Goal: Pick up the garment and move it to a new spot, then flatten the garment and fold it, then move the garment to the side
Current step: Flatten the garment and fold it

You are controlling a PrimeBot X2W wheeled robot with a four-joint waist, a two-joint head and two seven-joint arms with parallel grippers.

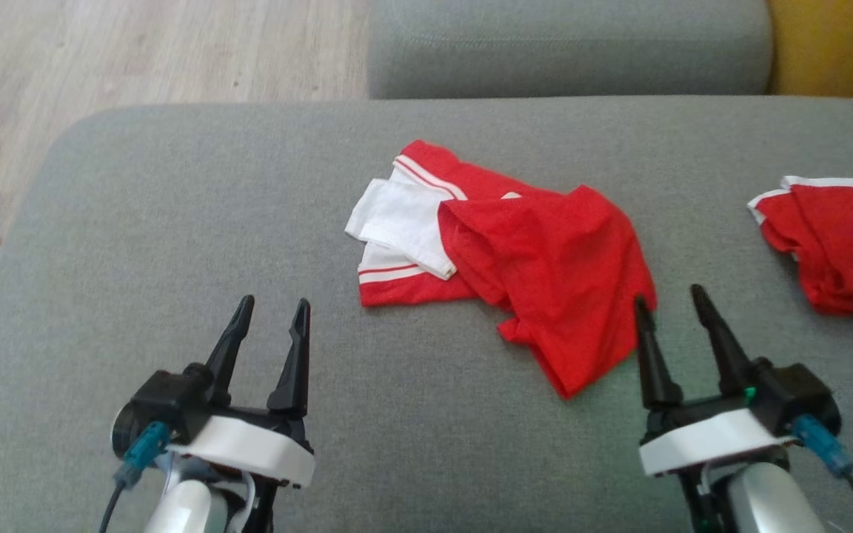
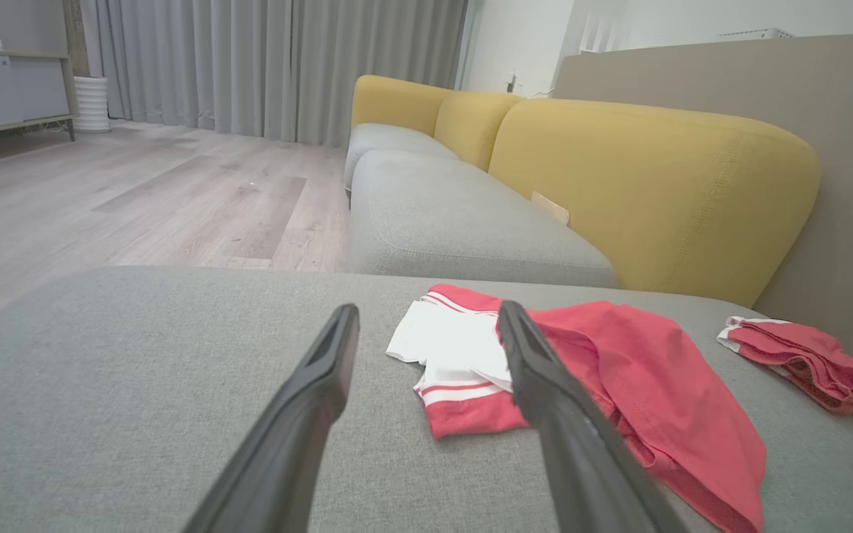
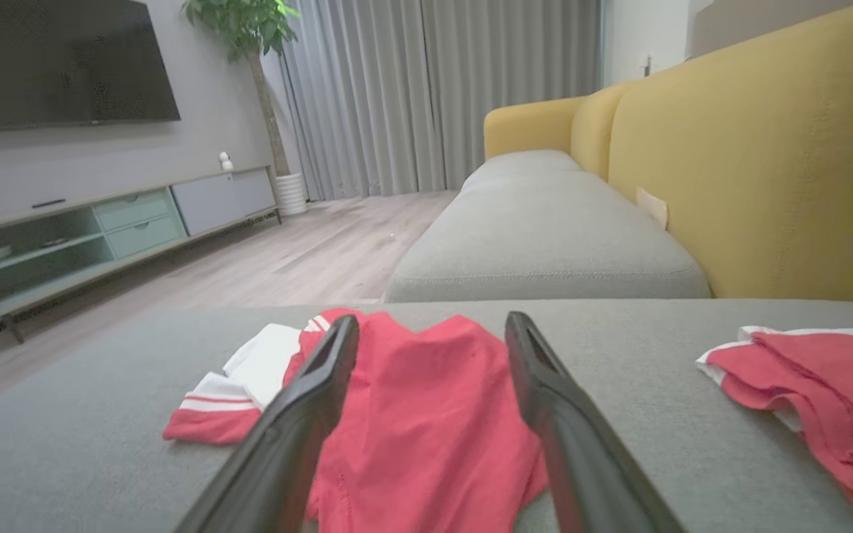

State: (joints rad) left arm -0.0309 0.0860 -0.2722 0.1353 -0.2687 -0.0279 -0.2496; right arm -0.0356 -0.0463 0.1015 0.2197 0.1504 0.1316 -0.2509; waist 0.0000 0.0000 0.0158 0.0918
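A crumpled red-and-white garment (image 1: 530, 252) lies mid-cushion on the grey sofa seat (image 1: 175, 222), just ahead of both our wide-open, empty jaws; yellow backrest (image 2: 656, 185), wood floor (image 1: 138, 44), grey curtains (image 3: 434, 89) beyond.

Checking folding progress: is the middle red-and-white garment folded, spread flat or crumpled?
Crumpled. The red-and-white garment lies bunched on the grey sofa cushion, white part doubled over, red fabric wrinkled, edges uneven; neither flat nor neatly folded.
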